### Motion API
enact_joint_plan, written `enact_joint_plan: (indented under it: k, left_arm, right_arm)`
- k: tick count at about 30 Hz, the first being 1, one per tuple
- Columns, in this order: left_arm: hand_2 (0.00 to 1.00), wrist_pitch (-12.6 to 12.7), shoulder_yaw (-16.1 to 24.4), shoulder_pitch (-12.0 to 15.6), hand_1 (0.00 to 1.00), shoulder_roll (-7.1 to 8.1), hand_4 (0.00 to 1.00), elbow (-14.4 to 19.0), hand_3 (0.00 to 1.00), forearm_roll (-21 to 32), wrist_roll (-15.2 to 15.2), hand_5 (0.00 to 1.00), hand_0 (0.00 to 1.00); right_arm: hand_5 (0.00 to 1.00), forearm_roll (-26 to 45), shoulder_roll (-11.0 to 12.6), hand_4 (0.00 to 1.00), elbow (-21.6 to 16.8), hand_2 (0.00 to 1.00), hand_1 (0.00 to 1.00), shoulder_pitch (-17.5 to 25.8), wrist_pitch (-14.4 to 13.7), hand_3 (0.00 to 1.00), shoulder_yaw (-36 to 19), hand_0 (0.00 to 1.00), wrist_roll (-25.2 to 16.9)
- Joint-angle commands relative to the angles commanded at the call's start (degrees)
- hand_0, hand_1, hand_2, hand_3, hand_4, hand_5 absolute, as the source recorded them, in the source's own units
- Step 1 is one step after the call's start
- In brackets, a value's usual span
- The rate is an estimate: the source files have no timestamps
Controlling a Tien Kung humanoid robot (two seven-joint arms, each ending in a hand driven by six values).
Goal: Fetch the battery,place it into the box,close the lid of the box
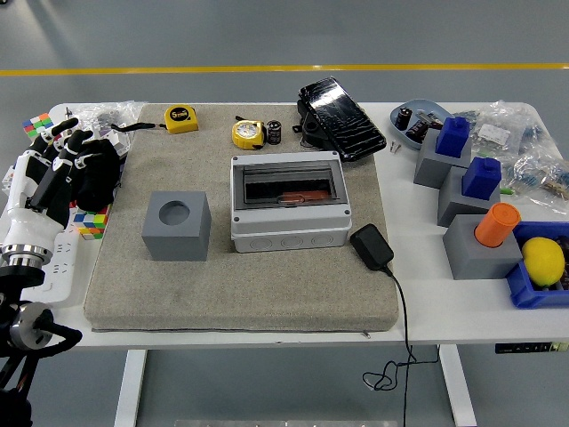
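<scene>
A small black cylindrical battery (274, 132) stands upright at the back of the mat, just right of a round yellow tape measure (248, 133). The grey plastic box (286, 229) sits mid-mat with its dark see-through lid (286, 185) lying flat over it; something orange shows inside. My left hand (58, 142) hovers at the table's left edge over a black bundle (96, 173), far from battery and box. Its fingers are spread and hold nothing. My right arm is out of view.
A grey cube with a round hole (176, 226) stands left of the box, and a black charger (372, 246) with its cable lies to the right. A black case (340, 117) lies behind. Grey blocks with blue and orange tops (471, 191), a dish (432, 108) and a lemon (543, 260) crowd the right side.
</scene>
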State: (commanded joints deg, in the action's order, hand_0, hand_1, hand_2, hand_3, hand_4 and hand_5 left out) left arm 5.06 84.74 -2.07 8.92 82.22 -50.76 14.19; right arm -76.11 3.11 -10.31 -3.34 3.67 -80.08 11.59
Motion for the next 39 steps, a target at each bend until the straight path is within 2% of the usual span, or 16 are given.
enact_joint_plan:
  k: [7,17,28,31,34,39]
  left_arm:
    - [0.558,0.09,-0.22,0.58,0.563,0.41,0.998,0.34,0.628,-0.07,0.01,0.344,0.445]
    - [0.558,0.07,-0.36,1.09,0.562,0.86,0.998,0.41,0.627,-0.32,-0.21,0.345,0.443]
    - [0.559,-0.07,-1.92,6.35,0.562,1.67,0.998,-2.92,0.626,-0.19,-0.55,0.345,0.444]
    - [0.558,-0.15,-2.15,5.98,0.562,1.84,0.998,-4.28,0.626,-0.68,-0.71,0.347,0.443]
    - [0.558,-0.13,-1.97,5.85,0.562,1.54,0.998,-4.11,0.626,-0.89,-0.75,0.347,0.443]
    - [0.558,-0.08,-2.07,4.56,0.562,0.47,0.998,-3.43,0.627,-1.0,-0.89,0.349,0.442]
  right_arm:
    - [0.555,0.88,-0.39,0.984,0.0,0.683,0.659,-0.18,0.09,0.586,1.39,0.611,-0.1]
    - [0.555,-0.28,-0.55,0.984,0.0,0.683,0.658,0.88,-0.02,0.587,-0.22,0.611,0.06]
    - [0.555,-2.65,0.34,0.984,0.0,0.682,0.66,6.51,0.1,0.587,-1.07,0.61,1.13]
    - [0.556,-4.92,-0.05,0.984,0.0,0.682,0.66,6.53,-0.29,0.587,-5.13,0.612,1.66]
    - [0.556,-4.88,-0.59,0.984,0.0,0.682,0.66,5.82,-0.65,0.587,-7.49,0.612,1.44]
    - [0.557,-4.08,-0.8,0.983,0.0,0.682,0.66,4.14,-0.48,0.586,-5.87,0.611,1.64]
